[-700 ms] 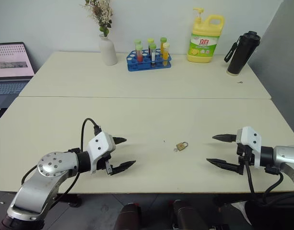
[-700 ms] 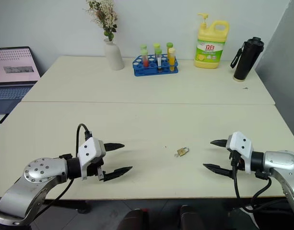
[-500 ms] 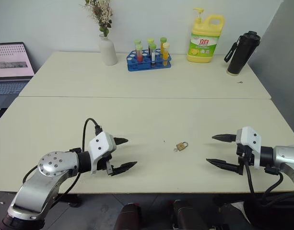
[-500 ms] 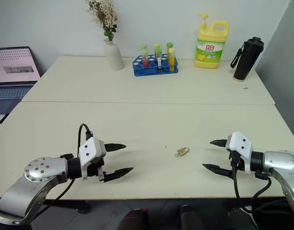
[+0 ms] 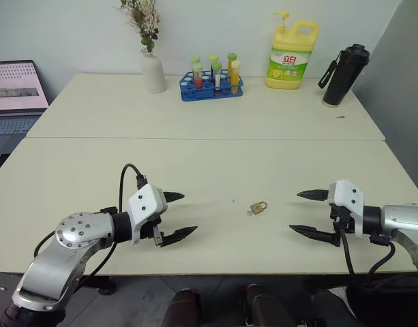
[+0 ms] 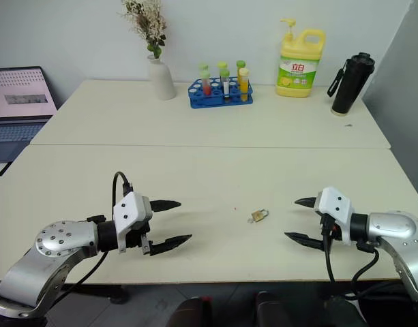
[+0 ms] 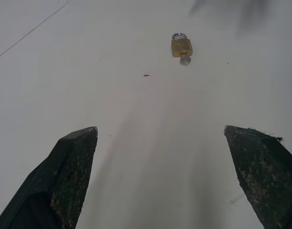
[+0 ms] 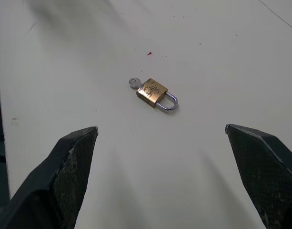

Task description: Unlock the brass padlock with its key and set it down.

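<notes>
The brass padlock lies flat on the cream table between my two arms, its silver shackle closed. The key sticks out of the lock body's bottom end, its round silver head resting on the table. My left gripper stands open to the left of the padlock, a good gap away, with nothing between its fingers. On the other side my right gripper is open too, closer to the lock, and empty. In both wrist views the padlock lies ahead of the fingertips.
Along the back of the table stand a white vase with dried flowers, a blue rack of coloured tubes, a yellow detergent bottle and a black flask. A laptop sits at the far left.
Both grippers have crept a little inward toward the padlock, the right one slightly more. The padlock and key have not moved.
</notes>
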Tool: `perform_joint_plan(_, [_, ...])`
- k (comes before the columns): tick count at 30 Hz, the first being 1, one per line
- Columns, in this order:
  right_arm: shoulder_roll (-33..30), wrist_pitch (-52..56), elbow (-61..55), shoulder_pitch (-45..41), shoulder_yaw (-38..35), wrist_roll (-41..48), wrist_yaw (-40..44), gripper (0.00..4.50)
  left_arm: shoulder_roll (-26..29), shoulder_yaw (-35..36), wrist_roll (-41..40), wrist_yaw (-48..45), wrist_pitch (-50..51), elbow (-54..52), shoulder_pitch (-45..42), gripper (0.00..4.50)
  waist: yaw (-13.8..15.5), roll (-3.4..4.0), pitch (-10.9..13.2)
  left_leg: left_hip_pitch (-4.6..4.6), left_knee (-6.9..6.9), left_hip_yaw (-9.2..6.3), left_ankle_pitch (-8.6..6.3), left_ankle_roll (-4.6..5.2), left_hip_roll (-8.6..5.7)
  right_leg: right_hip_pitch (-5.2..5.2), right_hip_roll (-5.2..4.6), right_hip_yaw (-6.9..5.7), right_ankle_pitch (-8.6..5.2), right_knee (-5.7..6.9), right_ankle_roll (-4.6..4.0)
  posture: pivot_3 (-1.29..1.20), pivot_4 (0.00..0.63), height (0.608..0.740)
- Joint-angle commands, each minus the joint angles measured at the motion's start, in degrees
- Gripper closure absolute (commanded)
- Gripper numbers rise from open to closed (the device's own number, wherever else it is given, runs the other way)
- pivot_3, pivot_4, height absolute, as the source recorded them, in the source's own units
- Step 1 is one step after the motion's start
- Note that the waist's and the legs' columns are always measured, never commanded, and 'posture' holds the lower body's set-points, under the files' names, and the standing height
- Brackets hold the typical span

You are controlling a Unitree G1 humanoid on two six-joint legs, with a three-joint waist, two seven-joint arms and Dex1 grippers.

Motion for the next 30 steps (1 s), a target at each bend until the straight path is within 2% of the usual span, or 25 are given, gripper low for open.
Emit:
perform_joint_plan(1, [0.6,-0.9,2.4,-5.1,3.6,-1.5,2.6,0.0,0.9,-1.9,-0.6,-1.7,-0.9,-3.9,-0.8,0.04,0.0,0.0,0.0,0.0,-0.01,0.0,0.0,0.0,0.0,0.0,0.01,0.01,0.0,0.0,0.0,0.0,0.15,0.74])
perform_joint_plan(4, [1.8,-1.6,6.2,-11.0,8.4,-2.6,7.3,0.0,1.8,-2.0,-3.0,-3.8,0.4,-5.4,0.2,0.04,-0.2,0.02,0.0,0.0,-0.04,0.02,0.0,0.0,0.02,-0.01,0.02,0.02,-0.01,0.0,-0.02,0.0,0.15,0.74])
perform_joint_plan(8, [6.3,-7.4,20.1,-23.4,17.5,-8.0,16.2,0.0,2.6,-3.1,-1.9,-3.9,0.3,-6.3,0.7,0.04,-0.2,0.04,0.1,0.06,-0.02,0.03,0.0,0.0,0.05,-0.02,0.03,0.0,-0.01,0.02,-0.04,0.0,0.15,0.74])
perform_joint_plan(13, [12.5,-15.2,35.4,-32.9,23.2,-13.8,21.2,0.0,3.0,-3.9,-1.3,-3.3,0.2,-7.8,1.8,0.04,-0.1,0.04,0.1,0.04,-0.01,0.01,0.0,0.0,0.03,-0.01,0.09,0.0,-0.01,0.05,-0.05,0.0,0.15,0.74])
perform_joint_plan(20, [16.6,-24.0,47.9,-37.5,25.6,-18.9,25.0,0.0,3.4,-4.0,-0.3,-2.6,-0.5,-9.0,3.8,0.04,0.1,0.04,0.1,-0.03,-0.01,0.01,0.0,0.0,-0.04,-0.02,-0.06,-0.01,0.13,0.03,-0.29,0.0,0.15,0.74])
perform_joint_plan(27, [18.2,-26.1,51.9,-38.0,25.1,-19.8,26.7,0.0,3.4,-4.1,1.0,-2.8,-1.8,-8.4,4.2,0.04,0.1,0.05,0.1,0.04,-0.01,-0.02,0.0,0.0,0.01,0.0,-0.07,-0.02,0.13,0.08,-0.3,0.0,0.15,0.74])
perform_joint_plan(30, [18.9,-24.8,51.5,-37.8,24.5,-19.2,26.7,0.92,3.4,-4.2,1.5,-3.0,-2.3,-8.1,4.3,0.0,0.1,0.05,0.1,0.05,-0.01,-0.01,0.0,0.0,0.02,0.01,-0.07,-0.01,0.13,0.09,-0.3,0.0,0.15,0.74])
